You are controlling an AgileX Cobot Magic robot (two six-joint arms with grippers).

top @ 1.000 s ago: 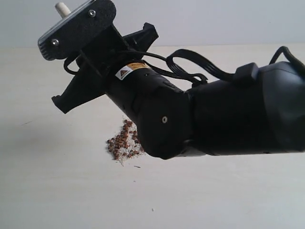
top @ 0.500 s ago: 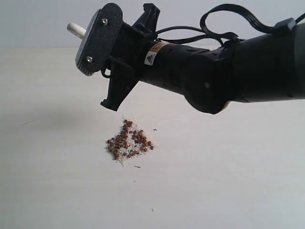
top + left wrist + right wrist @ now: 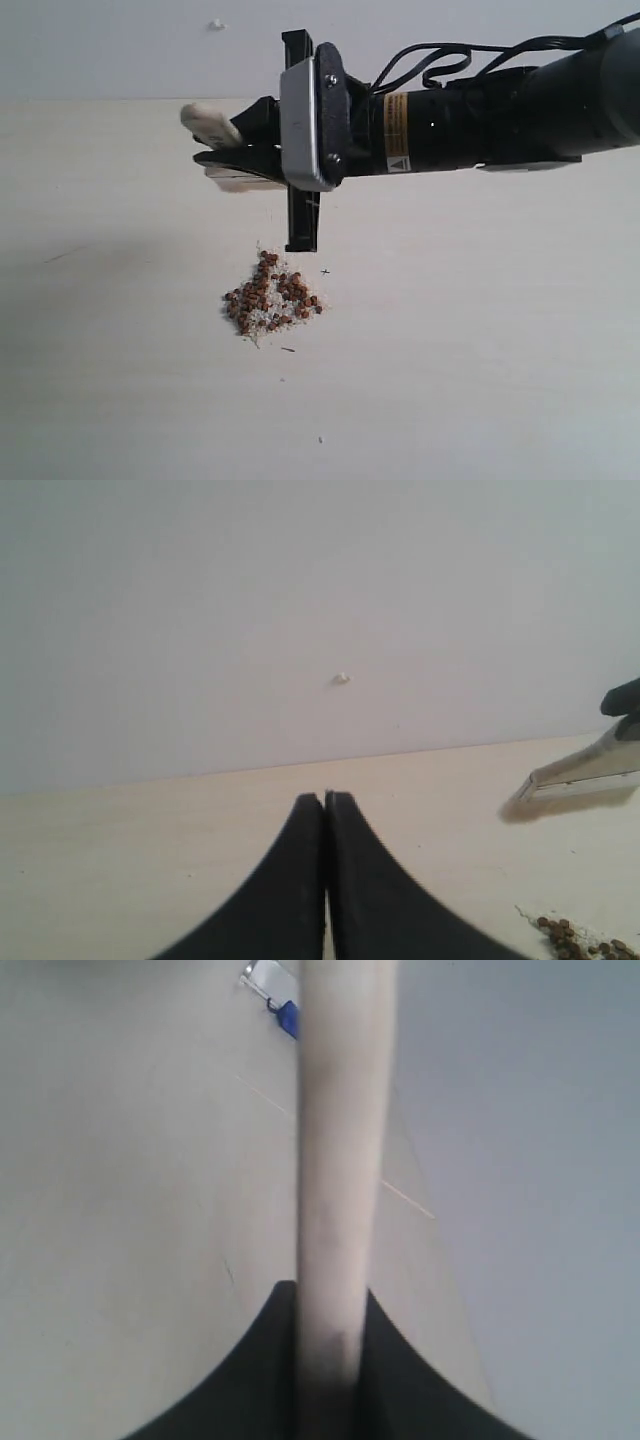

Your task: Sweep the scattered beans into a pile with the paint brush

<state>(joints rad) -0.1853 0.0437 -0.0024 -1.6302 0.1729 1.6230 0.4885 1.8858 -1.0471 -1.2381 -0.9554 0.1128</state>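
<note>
The beans lie gathered in one pile (image 3: 270, 298) on the pale table, mixed with whitish grains; its edge also shows in the left wrist view as the pile (image 3: 585, 944). My right gripper (image 3: 225, 140) hovers above and just behind the pile, lying level and pointing left, shut on the paint brush (image 3: 208, 121). Only pale parts of the brush stick out past the fingers. In the right wrist view the brush (image 3: 338, 1160) runs edge-on out of the right gripper (image 3: 332, 1295). My left gripper (image 3: 326, 798) is shut with nothing in it, well above the table, left of the brush (image 3: 585, 772).
The right arm (image 3: 480, 100) spans the right half of the exterior view above the table (image 3: 480, 380). A few stray specks (image 3: 325, 271) lie near the pile. A small blue and white object (image 3: 275, 995) sits far off. A white mark (image 3: 215, 24) is on the wall.
The right arm has brought its gripper a little lower and to the right. Its gripper has turned from tilted to level, with the brush still in it. The pile has not moved.
</note>
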